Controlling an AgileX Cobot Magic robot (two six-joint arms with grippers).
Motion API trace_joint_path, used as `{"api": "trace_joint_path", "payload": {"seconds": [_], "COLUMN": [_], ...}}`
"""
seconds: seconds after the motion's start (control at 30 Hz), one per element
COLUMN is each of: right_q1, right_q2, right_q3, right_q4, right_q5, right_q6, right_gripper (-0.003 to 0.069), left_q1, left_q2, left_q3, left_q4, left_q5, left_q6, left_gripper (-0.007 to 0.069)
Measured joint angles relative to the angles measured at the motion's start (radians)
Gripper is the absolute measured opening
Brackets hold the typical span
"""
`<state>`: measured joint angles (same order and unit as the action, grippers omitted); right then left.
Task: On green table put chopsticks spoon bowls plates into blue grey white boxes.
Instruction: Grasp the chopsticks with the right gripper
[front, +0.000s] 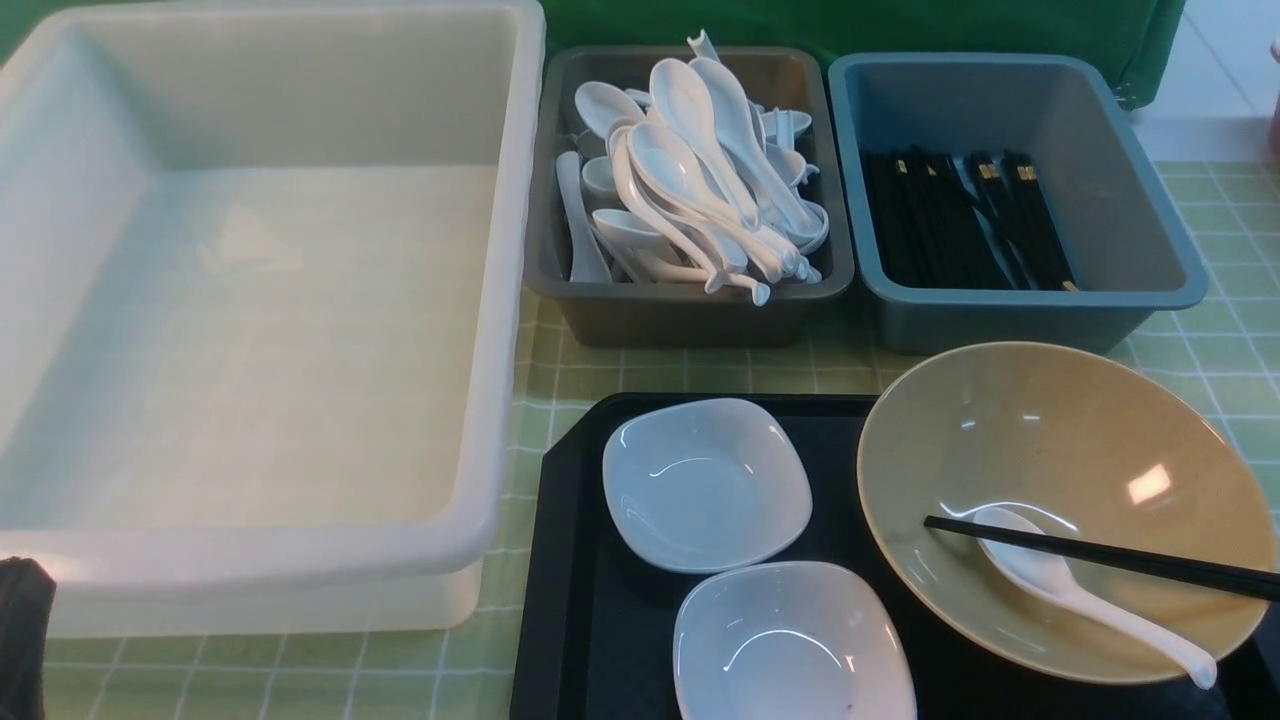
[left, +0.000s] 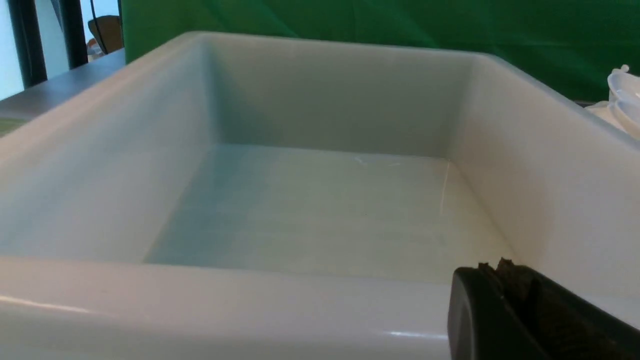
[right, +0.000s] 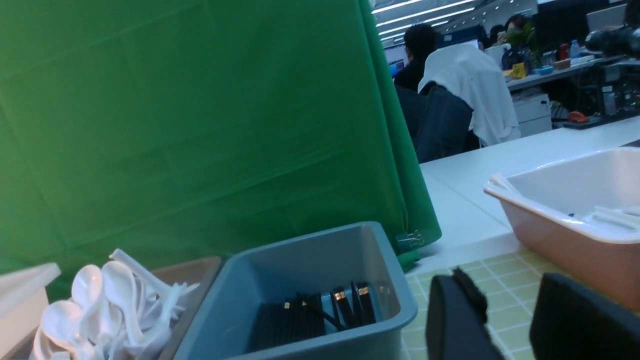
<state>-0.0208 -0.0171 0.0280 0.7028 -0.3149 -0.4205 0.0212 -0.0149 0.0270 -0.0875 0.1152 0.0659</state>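
On the green table (front: 1225, 330) a large tan bowl (front: 1090, 440) holds a white spoon (front: 1080, 590) and black chopsticks (front: 1110, 556) that stick out to the right. Two white plates (front: 705, 485) (front: 795, 645) lie beside it on a black tray (front: 570, 560). The big white box (front: 250, 330) is empty. The grey box (front: 690, 310) holds several spoons, and the blue box (front: 1130, 200) holds chopsticks. My left gripper (left: 495, 267) is shut and empty at the white box's (left: 320, 300) near rim. My right gripper (right: 515, 300) is open and empty, well above the table right of the blue box (right: 310, 265).
A green curtain (right: 200, 125) hangs behind the boxes. A pink tub (right: 570, 245) with white items stands on the table to the right of my right gripper. A dark part of my left arm (front: 20, 640) shows at the front left corner.
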Motion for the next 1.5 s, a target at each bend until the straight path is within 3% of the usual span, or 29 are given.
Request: {"api": "trace_joint_path", "payload": {"seconds": [0.17, 0.27, 0.33, 0.43, 0.63, 0.8, 0.87, 0.93, 1.13, 1.23, 1.37, 1.5], "right_q1": [0.000, 0.000, 0.000, 0.000, 0.000, 0.000, 0.000, 0.000, 0.000, 0.000, 0.016, 0.071], "right_q2": [0.000, 0.000, 0.000, 0.005, 0.240, 0.505, 0.610, 0.690, 0.818, 0.854, 0.913, 1.004], "right_q3": [0.000, -0.001, -0.064, -0.210, -0.632, -0.901, -0.952, -0.961, -0.964, -0.964, -0.965, -0.970], "right_q4": [0.000, -0.028, -0.126, -0.189, -0.215, -0.226, -0.233, -0.239, -0.249, -0.231, -0.190, -0.214], "right_q5": [-0.019, -0.044, 0.040, 0.135, 0.345, 0.650, 0.751, 0.803, 0.944, 0.966, 1.010, 1.122], "right_q6": [0.096, 0.157, 0.153, 0.148, 0.107, 0.027, -0.048, -0.111, -0.191, -0.232, -0.354, -0.347], "right_gripper": [0.0236, 0.0236, 0.0236, 0.0236, 0.0236, 0.0236, 0.0236, 0.0236, 0.0236, 0.0236, 0.0236, 0.0236], "left_q1": [0.000, 0.000, 0.000, -0.001, -0.002, -0.002, -0.003, -0.009, -0.051, -0.107, -0.259, -0.364], "left_q2": [0.000, 0.000, 0.000, 0.000, 0.043, 0.223, 0.320, 0.380, 0.400, 0.408, 0.493, 0.605], "left_q3": [0.001, 0.001, 0.001, -0.010, -0.290, -0.570, -0.654, -0.684, -0.691, -0.692, -0.704, -0.771], "left_q4": [-0.053, -0.166, -0.228, -0.229, -0.044, 0.064, 0.096, 0.151, 0.214, 0.130, -0.115, -0.252], "left_q5": [-0.137, -0.340, -0.495, -0.537, -0.358, 0.030, 0.279, 0.422, 0.473, 0.472, 0.495, 0.560], "left_q6": [-0.045, -0.191, -0.313, -0.419, -0.506, -0.506, -0.481, -0.440, -0.406, -0.367, -0.082, 0.120], "left_gripper": [-0.0001, -0.0001, -0.0001, -0.0001, -0.0001, -0.0001, -0.0001, -0.0001, -0.0001, -0.0001, -0.0001, -0.0001]}}
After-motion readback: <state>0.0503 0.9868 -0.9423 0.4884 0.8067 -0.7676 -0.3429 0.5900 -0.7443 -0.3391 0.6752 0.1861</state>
